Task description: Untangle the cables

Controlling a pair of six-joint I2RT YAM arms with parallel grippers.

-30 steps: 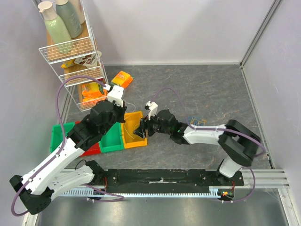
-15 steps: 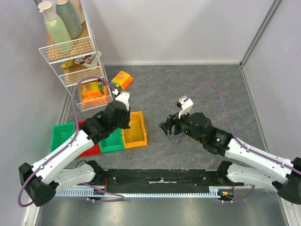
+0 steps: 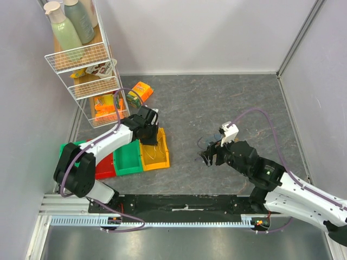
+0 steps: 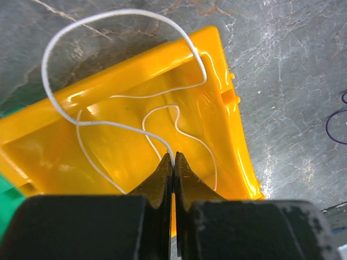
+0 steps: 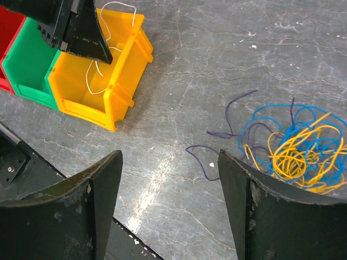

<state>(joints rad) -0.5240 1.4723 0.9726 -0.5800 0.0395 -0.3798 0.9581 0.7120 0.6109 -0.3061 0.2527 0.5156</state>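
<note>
The left gripper (image 4: 173, 162), jaws clenched on a white cable (image 4: 126, 10), hangs over the yellow bin (image 4: 119, 73). Right of the bin: the right gripper (image 5: 169, 157), jaws spread empty, near tangled blue and yellow cables (image 5: 295, 149).

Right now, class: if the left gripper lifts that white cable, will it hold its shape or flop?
Probably flops: the white cable droops in loose curves over the rim of the yellow bin. Likely light, since the shut left gripper holds it by one pinch. It may snag the rim.

Yellow bin (image 3: 156, 165), green bin (image 3: 128, 163), red bin (image 3: 105, 169), wire rack (image 3: 81, 57)
</note>
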